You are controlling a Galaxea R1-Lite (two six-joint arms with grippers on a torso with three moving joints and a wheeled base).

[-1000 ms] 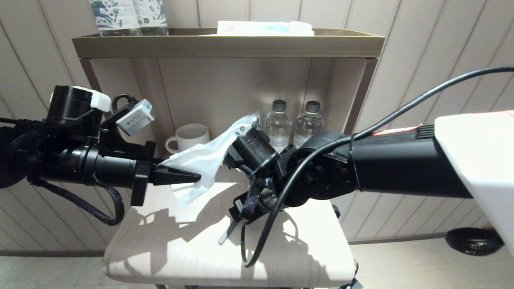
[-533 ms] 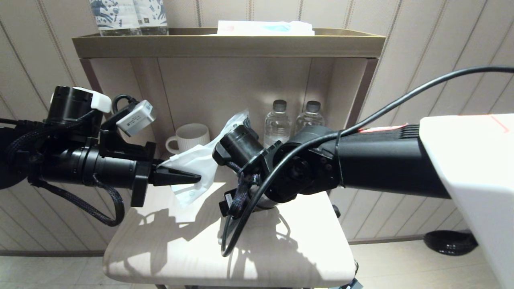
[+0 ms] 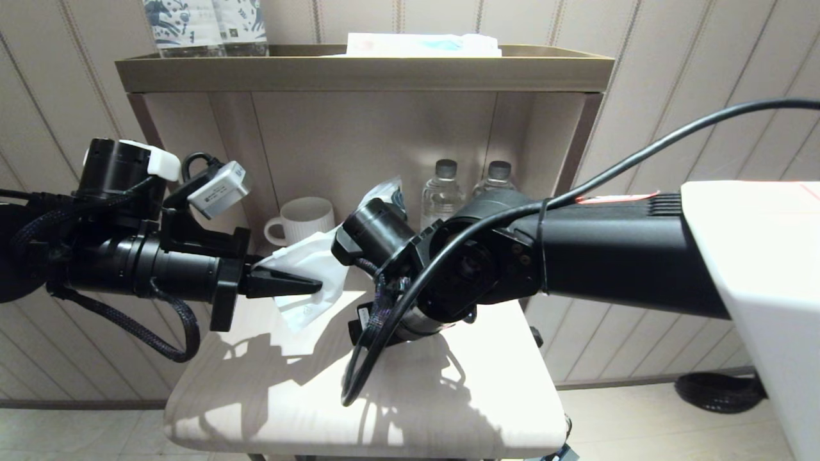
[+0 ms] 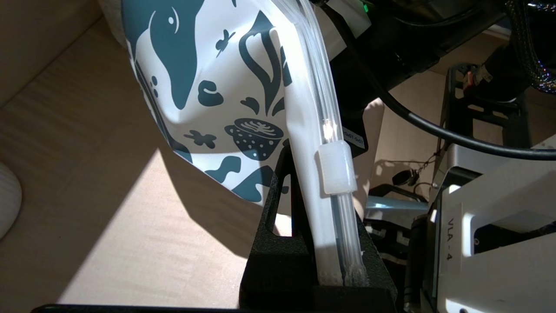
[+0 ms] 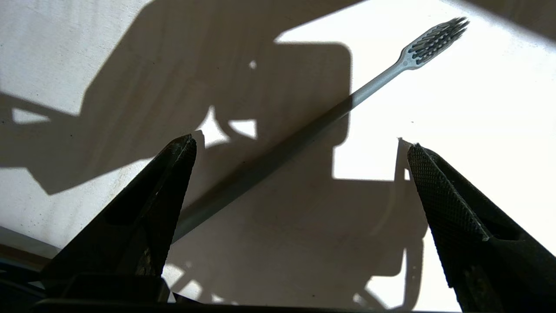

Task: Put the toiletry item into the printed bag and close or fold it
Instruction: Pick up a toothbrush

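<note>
Pale grey toothbrush (image 5: 278, 150), slim and straight, small dark-bristled head.

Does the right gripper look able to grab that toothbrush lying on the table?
Probably yes: the right gripper hangs open above the toothbrush, its handle between the fingers, nothing between.

Panelled beige wall (image 3: 672, 83) fills the back of the frame, an open shelf unit (image 3: 365, 70) stands at centre, a pale table (image 3: 461, 410) sits sunlit and shadow-streaked below, and light floor (image 3: 640, 422) shows lower right.
</note>
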